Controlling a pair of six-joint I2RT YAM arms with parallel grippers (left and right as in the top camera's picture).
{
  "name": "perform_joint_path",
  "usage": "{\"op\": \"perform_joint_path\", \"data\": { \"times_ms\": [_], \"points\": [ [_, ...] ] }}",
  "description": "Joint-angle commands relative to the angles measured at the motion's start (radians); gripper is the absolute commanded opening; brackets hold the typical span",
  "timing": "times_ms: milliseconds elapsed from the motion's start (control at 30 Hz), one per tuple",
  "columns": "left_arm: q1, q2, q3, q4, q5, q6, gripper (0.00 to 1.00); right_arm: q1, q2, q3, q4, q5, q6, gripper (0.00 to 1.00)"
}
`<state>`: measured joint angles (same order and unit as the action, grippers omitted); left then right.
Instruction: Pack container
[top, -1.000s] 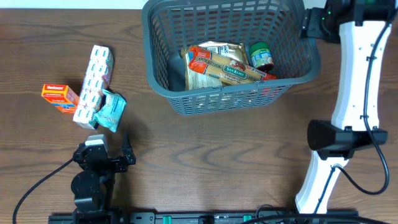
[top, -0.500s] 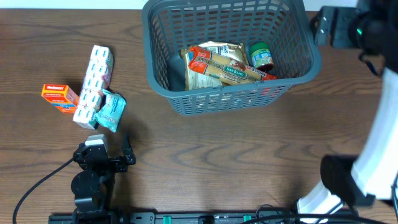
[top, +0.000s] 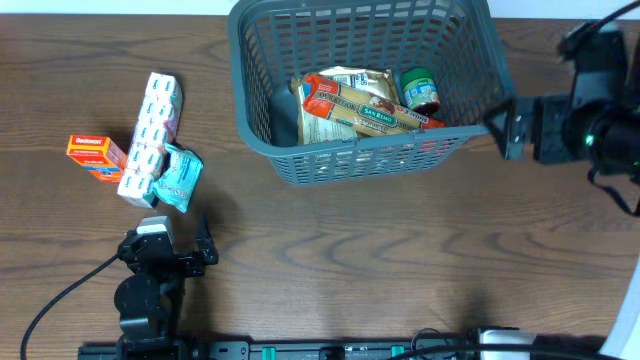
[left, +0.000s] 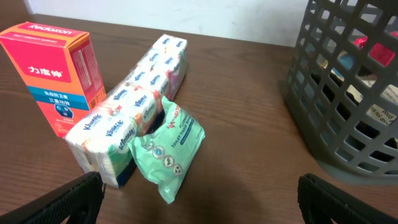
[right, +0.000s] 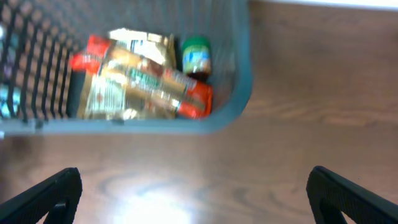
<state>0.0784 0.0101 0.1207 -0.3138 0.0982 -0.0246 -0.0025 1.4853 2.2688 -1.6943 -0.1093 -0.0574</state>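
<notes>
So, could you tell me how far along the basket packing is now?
Done: a red pasta packet, a foil bag and a green-lidded jar lie in the basket. In hand: nothing; the left gripper and right gripper are open and empty. Left: the orange box, tissue pack and green packet wait on the table.

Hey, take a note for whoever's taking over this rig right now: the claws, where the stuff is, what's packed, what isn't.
Claws: left claw open and empty, facing the loose items; right claw open and empty, outside the basket by its near right corner.
Done: red pasta packet lying on a pale bag, plus a green-lidded jar, all in the basket.
Left to pack: orange box, tissue multipack and green soft pack, grouped on the table left of the basket.
</notes>
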Motion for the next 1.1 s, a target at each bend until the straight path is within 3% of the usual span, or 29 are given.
{"op": "perform_joint_path", "data": {
  "times_ms": [0, 467, 1067],
  "points": [
    [0.006, -0.006, -0.022, -0.006, -0.005, 0.013, 0.98, -0.003, -0.081, -0.101, -0.003, -0.027, -0.035, 0.99],
    [0.006, -0.006, -0.022, -0.006, -0.005, 0.013, 0.98, -0.003, -0.403, -0.451, -0.003, 0.053, -0.002, 0.99],
    [0.006, -0.006, -0.022, -0.006, -0.005, 0.013, 0.98, -0.003, -0.406, -0.463, -0.003, 0.055, 0.008, 0.99]
  ]
}}
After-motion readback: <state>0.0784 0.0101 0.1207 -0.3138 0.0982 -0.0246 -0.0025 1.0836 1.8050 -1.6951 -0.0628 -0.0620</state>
